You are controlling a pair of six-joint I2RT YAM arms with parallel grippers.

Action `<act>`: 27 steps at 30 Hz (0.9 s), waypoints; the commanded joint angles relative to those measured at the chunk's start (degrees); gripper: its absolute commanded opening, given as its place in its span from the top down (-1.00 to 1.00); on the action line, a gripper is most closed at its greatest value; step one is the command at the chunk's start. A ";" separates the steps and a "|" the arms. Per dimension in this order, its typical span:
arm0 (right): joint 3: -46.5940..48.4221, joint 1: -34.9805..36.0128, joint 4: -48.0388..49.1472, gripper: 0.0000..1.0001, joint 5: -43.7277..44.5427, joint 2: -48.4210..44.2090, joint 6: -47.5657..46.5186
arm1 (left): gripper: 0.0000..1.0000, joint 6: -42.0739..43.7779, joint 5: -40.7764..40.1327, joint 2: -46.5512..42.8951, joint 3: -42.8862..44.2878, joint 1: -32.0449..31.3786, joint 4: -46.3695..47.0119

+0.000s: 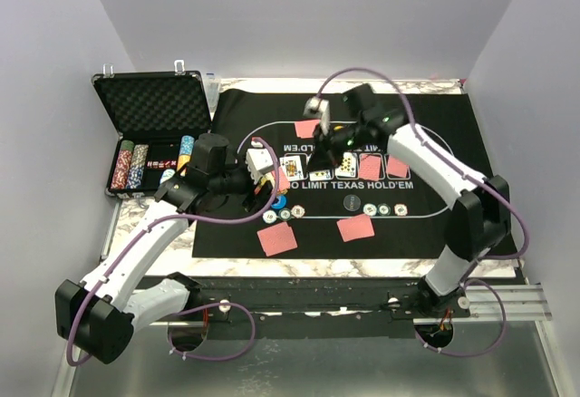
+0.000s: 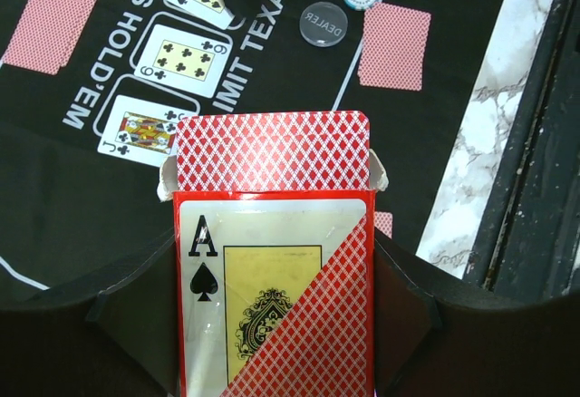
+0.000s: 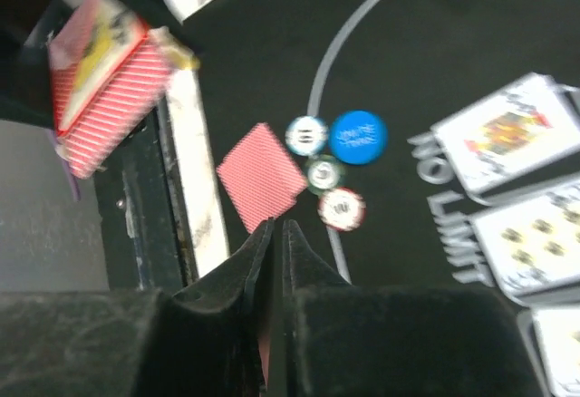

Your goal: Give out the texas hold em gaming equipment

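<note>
Left gripper [image 2: 272, 311] is clamping the card box [image 2: 272, 179] at frame bottom, best kept level; right gripper [image 3: 277, 234] is pinching shut, contents unclear.

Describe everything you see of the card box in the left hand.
The card box is glossy red cardboard with a diamond pattern and an ace of spades panel. Its far end is open, white side tabs splayed, a red-patterned panel sticking out. The left hand clamps its sides above the felt mat.
</note>
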 commanded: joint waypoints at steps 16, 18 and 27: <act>-21.63 22.52 26.01 0.99 22.36 -17.42 -22.99 | 1.00 -3.72 5.47 -1.07 1.28 -0.59 1.27; -21.82 23.62 26.40 0.99 24.21 -17.61 -25.46 | 1.00 -3.70 4.91 -1.14 1.16 -0.77 1.07; -25.04 30.17 27.34 0.99 30.24 -19.78 -37.45 | 1.00 -4.15 4.21 -0.90 1.26 -1.15 0.45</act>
